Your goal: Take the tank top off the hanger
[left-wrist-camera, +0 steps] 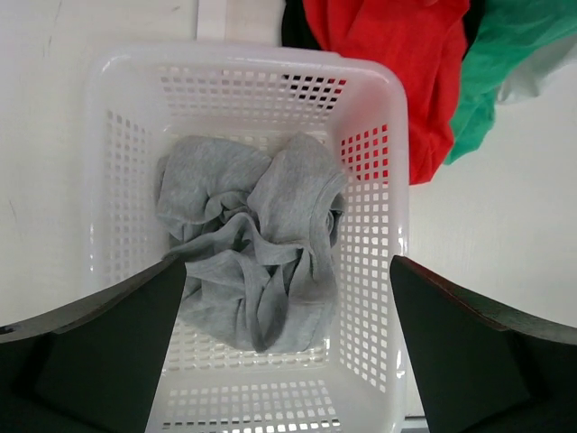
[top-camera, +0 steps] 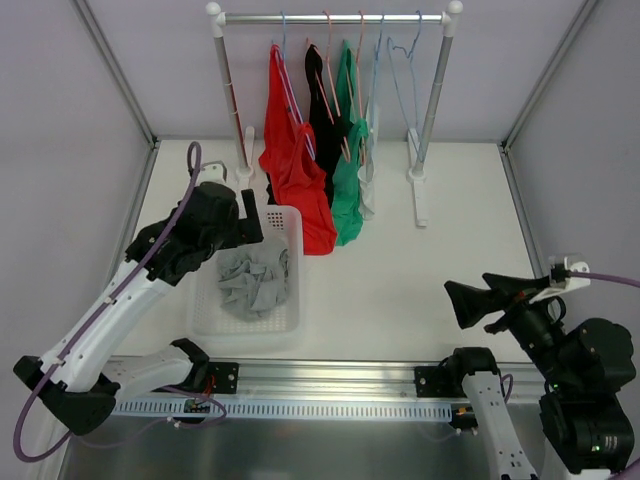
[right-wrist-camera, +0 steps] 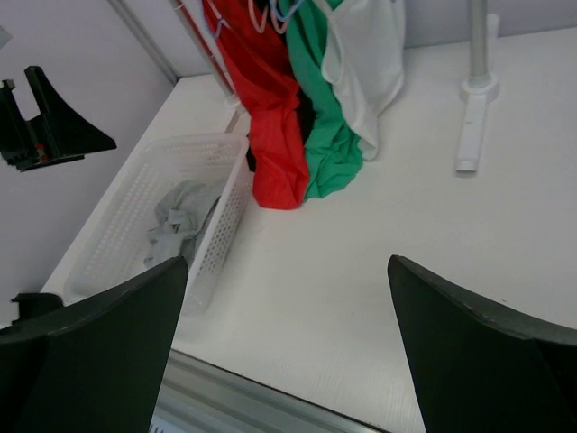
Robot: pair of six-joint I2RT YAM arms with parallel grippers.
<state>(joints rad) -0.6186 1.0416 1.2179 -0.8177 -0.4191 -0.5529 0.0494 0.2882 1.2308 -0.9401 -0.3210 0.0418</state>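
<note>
Left fingers (left-wrist-camera: 99, 352): spread wide, nothing between them, hovering straight above the basket and looking down into it. Right fingers (right-wrist-camera: 487, 352): also fully apart and empty, hanging over the near right of the desk (top-camera: 400, 280), well apart from every garment and aimed toward the rail.

Layout, biggest first. The white desk carries everything. At its far edge stands the clothes rail (top-camera: 335, 17) on two uprights. The white basket (left-wrist-camera: 243, 56) sits on the left side, in front of the rail. On the rail hang a red garment (top-camera: 295, 170), a black one (top-camera: 322, 110), a green one (top-camera: 348, 190) and a white one (right-wrist-camera: 370, 54), bunched together. The red hem falls just beside the basket's far right corner. The grey tank top (left-wrist-camera: 252, 262) lies crumpled on the basket floor, no hanger on it. Bare hangers (top-camera: 405, 60) hang at the rail's right end.

Step in hand, as I judge it: the drop-off. The grey top is off its hanger and in the basket, so this piece looks finished.

Next move, if more tops are wanted: the right arm must reach for the rail. The red garment is nearest the basket. One set of fingers would have to pinch a strap and slip it off the hanger shoulder without dragging the neighbours along.
</note>
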